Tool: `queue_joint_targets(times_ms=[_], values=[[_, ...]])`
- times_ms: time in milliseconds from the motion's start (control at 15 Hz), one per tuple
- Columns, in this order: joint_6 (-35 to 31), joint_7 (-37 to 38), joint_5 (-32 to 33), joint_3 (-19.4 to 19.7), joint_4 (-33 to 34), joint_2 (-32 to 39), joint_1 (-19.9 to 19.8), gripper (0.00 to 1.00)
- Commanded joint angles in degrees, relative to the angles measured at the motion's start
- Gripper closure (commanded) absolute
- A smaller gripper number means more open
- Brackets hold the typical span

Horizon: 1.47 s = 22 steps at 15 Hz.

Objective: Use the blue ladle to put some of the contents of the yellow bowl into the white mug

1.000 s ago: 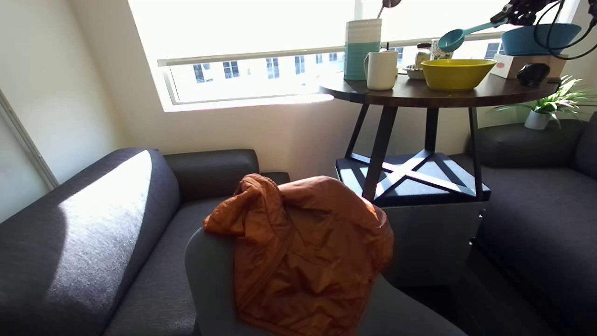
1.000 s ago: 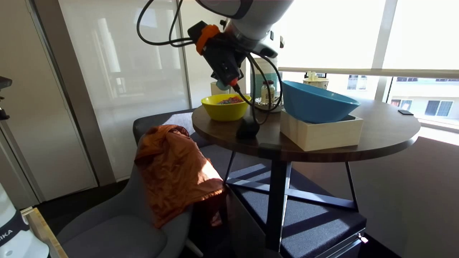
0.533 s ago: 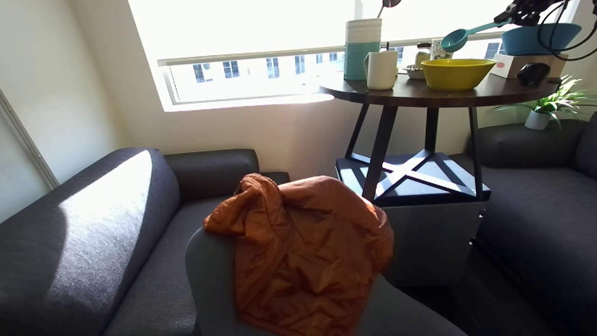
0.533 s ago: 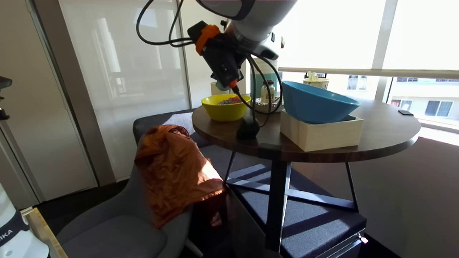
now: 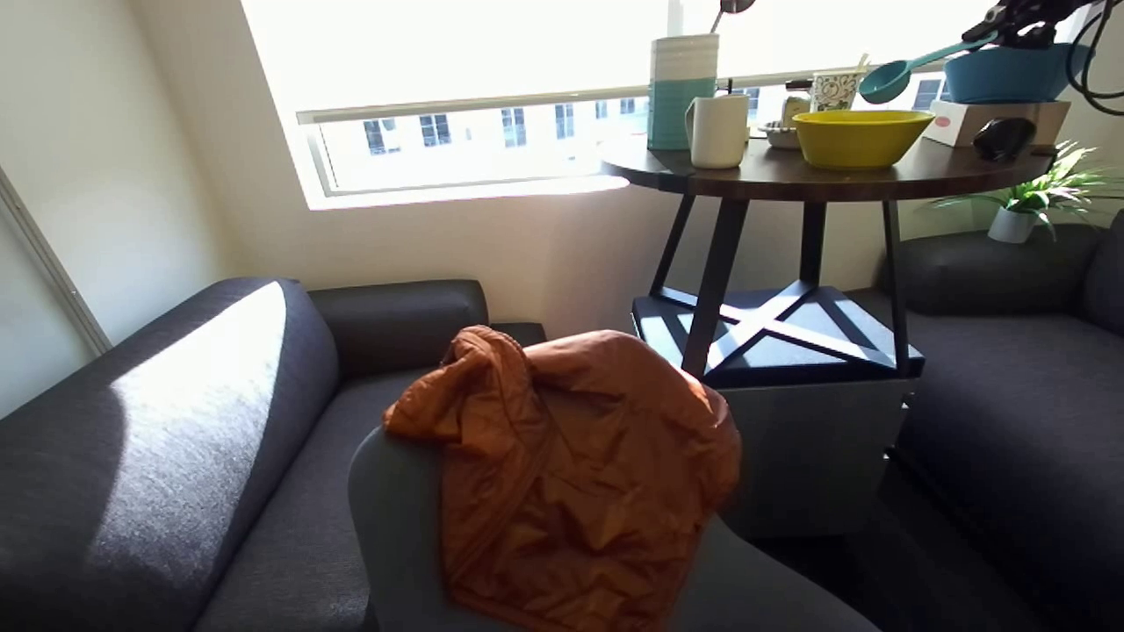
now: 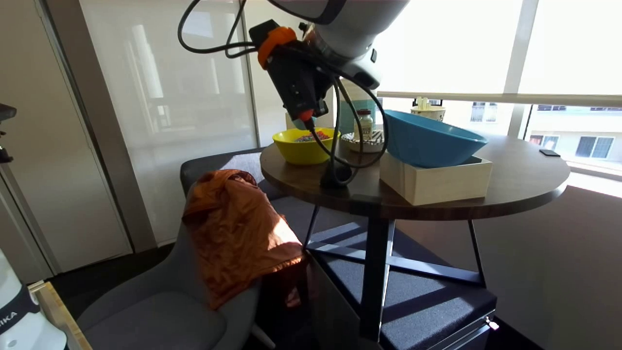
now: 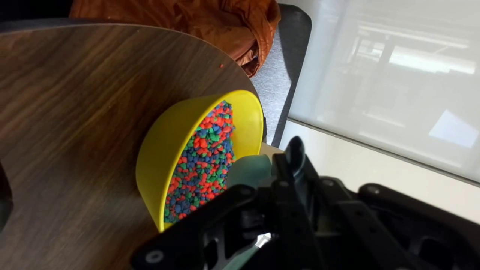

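Above the yellow bowl (image 5: 865,142) on a round wooden table (image 5: 773,182), a robot gripper (image 5: 997,35) clasps the handle of the blue ladle (image 5: 887,83), its jaws closed around it. The scoop (image 7: 250,170) hangs just over the yellow bowl, apart from the rim; its inside cannot be made out. Red, green and blue pieces (image 7: 204,161) lie in the yellow bowl in the wrist view, and 1 red bit (image 7: 221,65) rests on the wood near it. The white mug (image 5: 720,133) stands upright to the left of the yellow bowl in an exterior view, with a tall white-and-teal container (image 5: 680,96) just behind it; the mug's inside is hidden. Right of the yellow bowl in both exterior views, a wide blue bowl (image 6: 432,138) sits tilted on a pale wooden box (image 6: 437,183), and a black object (image 5: 1004,139) lies on the table to the same side. A red-capped bottle (image 6: 367,127) and a patterned dish (image 6: 371,144) stand behind the yellow bowl. The arm (image 6: 352,39) extends down from above the yellow bowl in an exterior view, an orange band (image 6: 275,43) near the wrist. Down and left of the yellow bowl, an orange jacket (image 5: 606,474) drapes a gray chair (image 5: 399,518); down and right, a potted plant (image 5: 1014,224) stands on a dark sofa (image 5: 975,276).
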<state>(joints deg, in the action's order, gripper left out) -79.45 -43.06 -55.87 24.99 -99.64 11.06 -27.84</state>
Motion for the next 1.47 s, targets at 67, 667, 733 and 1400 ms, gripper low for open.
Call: queue_joint_targets(times_ms=[67,667,733,1400], values=[[-1.3,3.61,3.73,-1.36,-3.2,-2.07,1.16,0.98],[-10.02,9.96,6.59,-2.05,-4.61,-1.57,1.65,0.97],[-11.15,10.62,6.81,-2.08,-4.81,-1.6,1.7,0.67],[-32.28,6.75,11.33,-2.88,-8.51,-8.91,3.27,0.05]])
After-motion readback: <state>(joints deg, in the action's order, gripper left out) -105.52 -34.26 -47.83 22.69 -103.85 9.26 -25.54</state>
